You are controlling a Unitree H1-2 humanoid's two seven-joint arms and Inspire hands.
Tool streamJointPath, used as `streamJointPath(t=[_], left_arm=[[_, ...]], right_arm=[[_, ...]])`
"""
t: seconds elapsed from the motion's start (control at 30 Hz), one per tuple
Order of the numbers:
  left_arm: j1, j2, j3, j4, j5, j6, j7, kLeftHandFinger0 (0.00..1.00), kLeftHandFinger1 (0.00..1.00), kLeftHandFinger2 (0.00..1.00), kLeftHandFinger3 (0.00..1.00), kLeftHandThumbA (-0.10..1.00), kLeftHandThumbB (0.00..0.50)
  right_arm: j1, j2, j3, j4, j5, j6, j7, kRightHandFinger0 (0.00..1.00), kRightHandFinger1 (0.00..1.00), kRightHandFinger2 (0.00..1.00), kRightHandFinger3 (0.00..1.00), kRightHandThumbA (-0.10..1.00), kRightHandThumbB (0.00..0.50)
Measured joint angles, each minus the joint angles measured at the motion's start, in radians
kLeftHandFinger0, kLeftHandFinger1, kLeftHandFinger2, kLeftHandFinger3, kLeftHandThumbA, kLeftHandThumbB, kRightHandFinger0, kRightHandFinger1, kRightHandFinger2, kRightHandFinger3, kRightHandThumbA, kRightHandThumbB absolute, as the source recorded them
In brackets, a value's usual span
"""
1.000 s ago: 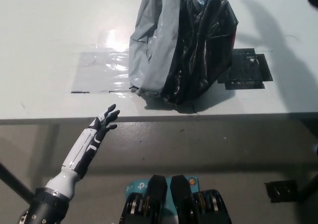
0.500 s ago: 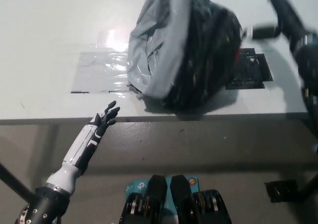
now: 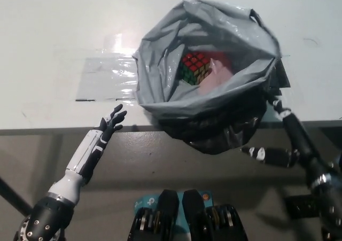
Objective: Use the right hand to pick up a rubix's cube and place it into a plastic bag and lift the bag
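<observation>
since a second ago the grey plastic bag (image 3: 176,94) has swung up toward the camera, its mouth now facing up and its bulk hanging over the table (image 3: 53,32) edge, while the left hand (image 3: 111,123) stays at that edge with fingers spread, holding nothing. inside the bag lies the rubik's cube (image 3: 194,68) beside something pink. at the right, the black right hand (image 3: 275,105) meets the bag's rim, though i cannot tell its grasp.

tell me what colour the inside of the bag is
Grey inside the plastic bag, black outside; the rubix's cube lies in it. The head view shows it.
</observation>
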Motion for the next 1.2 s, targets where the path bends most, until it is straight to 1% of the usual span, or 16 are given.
streamJointPath(t=[0.13,0.23,0.4,0.43,0.5,0.57,0.7,0.73,0.77,0.83,0.87,0.9,1.03,1.1,1.17,1.2], left_arm=[[0.002,0.0,0.002,0.001,0.0,0.0,0.0,1.0,1.0,1.0,1.0,1.0,0.204],[0.009,0.0,0.003,0.001,0.0,0.0,0.0,1.0,1.0,1.0,1.0,1.0,0.213],[0.028,0.0,0.005,0.0,0.0,0.0,0.0,1.0,1.0,1.0,1.0,1.0,0.204],[0.032,0.0,0.005,0.001,0.0,0.0,0.0,1.0,1.0,1.0,1.0,1.0,0.205],[0.037,0.0,0.006,0.001,0.0,0.0,0.0,1.0,1.0,1.0,1.0,1.0,0.206],[0.037,0.0,0.007,0.0,0.0,0.0,0.0,1.0,1.0,1.0,1.0,1.0,0.194],[0.038,0.0,0.009,0.001,0.0,0.0,0.0,1.0,1.0,1.0,1.0,1.0,0.198],[0.039,0.0,0.009,0.001,0.0,0.0,0.0,1.0,1.0,1.0,1.0,1.0,0.191],[0.041,0.0,0.009,0.001,0.0,0.0,0.0,1.0,1.0,1.0,1.0,1.0,0.183],[0.047,0.0,0.009,0.0,0.0,-0.001,0.0,1.0,1.0,1.0,1.0,1.0,0.187],[0.051,0.0,0.009,0.0,0.0,-0.001,0.0,1.0,1.0,1.0,1.0,1.0,0.193],[0.055,0.0,0.01,0.0,0.0,-0.001,0.0,1.0,1.0,1.0,1.0,1.0,0.191],[0.085,-0.001,0.01,0.0,-0.001,-0.005,0.0,1.0,1.0,1.0,1.0,1.0,0.195],[0.117,-0.004,0.01,-0.002,-0.001,-0.008,0.0,1.0,1.0,1.0,1.0,1.0,0.184],[0.153,-0.008,0.008,-0.004,-0.001,-0.014,0.0,1.0,1.0,1.0,1.0,1.0,0.192],[0.161,-0.008,0.008,-0.004,-0.001,-0.015,0.0,1.0,1.0,1.0,1.0,1.0,0.195]], right_arm=[[0.086,0.044,-0.002,-0.106,-0.008,-0.066,-0.023,1.0,1.0,1.0,1.0,1.0,0.345],[0.126,0.062,-0.007,-0.169,-0.012,-0.114,-0.04,1.0,1.0,1.0,1.0,1.0,0.35],[0.163,0.079,-0.035,-0.256,-0.018,-0.178,-0.064,1.0,1.0,1.0,1.0,1.0,0.333],[0.165,0.079,-0.041,-0.269,-0.019,-0.193,-0.068,1.0,1.0,1.0,1.0,1.0,0.356],[0.165,0.08,-0.052,-0.295,-0.021,-0.221,-0.078,1.0,1.0,1.0,1.0,1.0,0.357],[0.165,0.08,-0.059,-0.31,-0.021,-0.243,-0.083,1.0,1.0,1.0,1.0,1.0,0.311],[0.186,0.084,-0.075,-0.337,-0.028,-0.324,-0.102,1.0,1.0,1.0,1.0,1.0,0.325],[0.197,0.088,-0.075,-0.336,-0.031,-0.339,-0.108,1.0,1.0,1.0,1.0,1.0,0.295],[0.211,0.092,-0.074,-0.333,-0.036,-0.353,-0.115,1.0,1.0,1.0,1.0,1.0,0.273],[0.241,0.096,-0.064,-0.32,-0.052,-0.384,-0.138,1.0,1.0,1.0,1.0,1.0,0.276],[0.254,0.096,-0.057,-0.311,-0.061,-0.396,-0.151,1.0,1.0,1.0,1.0,1.0,0.302],[0.262,0.096,-0.051,-0.3,-0.068,-0.405,-0.16,1.0,1.0,1.0,1.0,1.0,0.298],[0.311,0.1,-0.015,-0.2,-0.118,-0.463,-0.224,1.0,1.0,1.0,1.0,1.0,0.323],[0.332,0.103,0.003,-0.076,-0.146,-0.498,-0.272,1.0,1.0,1.0,1.0,1.0,0.334],[0.345,0.106,0.014,0.024,-0.166,-0.526,-0.313,1.0,1.0,1.0,1.0,1.0,0.345],[0.348,0.107,0.015,0.04,-0.17,-0.53,-0.321,1.0,1.0,1.0,1.0,1.0,0.316]])
